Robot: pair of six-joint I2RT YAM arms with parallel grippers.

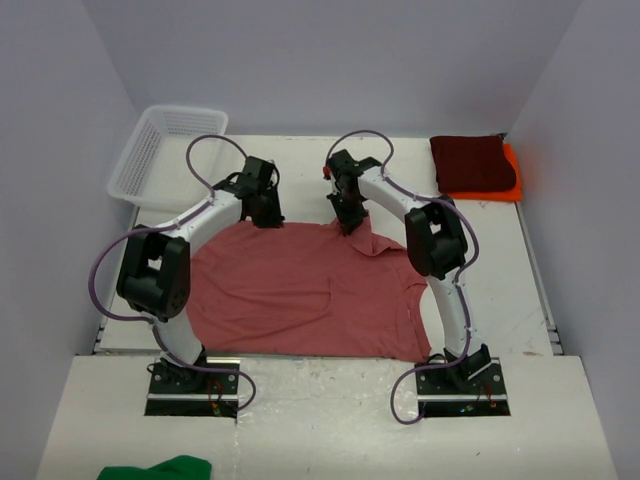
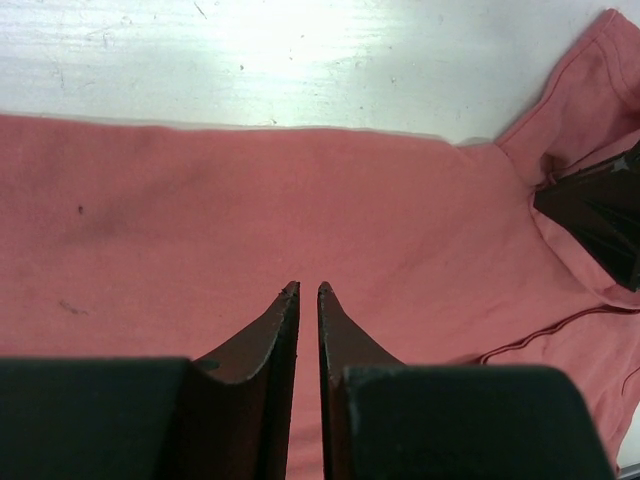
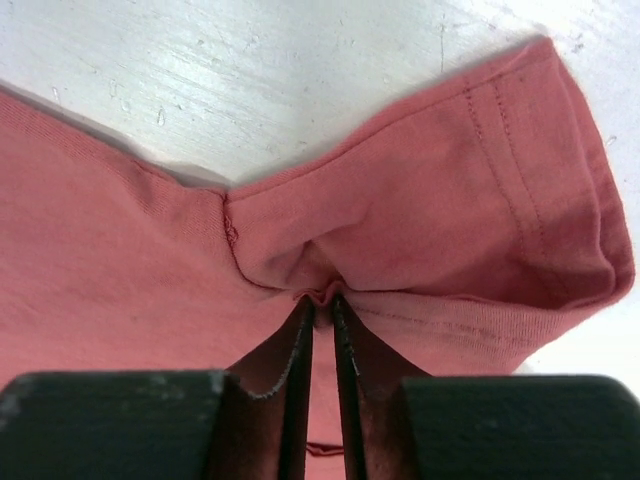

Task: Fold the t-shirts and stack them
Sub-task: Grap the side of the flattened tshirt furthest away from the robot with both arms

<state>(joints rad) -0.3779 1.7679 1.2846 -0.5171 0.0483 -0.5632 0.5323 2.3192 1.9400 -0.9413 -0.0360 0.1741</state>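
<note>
One rose t-shirt (image 1: 300,290) spanned the desk (image 1: 520,290); your right end effector (image 3: 322,300) pinched its far sleeve (image 3: 480,200), left end effector (image 2: 308,288) near-closed, hold unclear.

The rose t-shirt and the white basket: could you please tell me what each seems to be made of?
Rose t-shirt: looks like a soft, matte cotton knit, going by the fine weave, stitched sleeve hem and loose puckers. Basket: probably rigid white plastic, judging by its open moulded mesh walls; its gloss is too small to tell.
</note>
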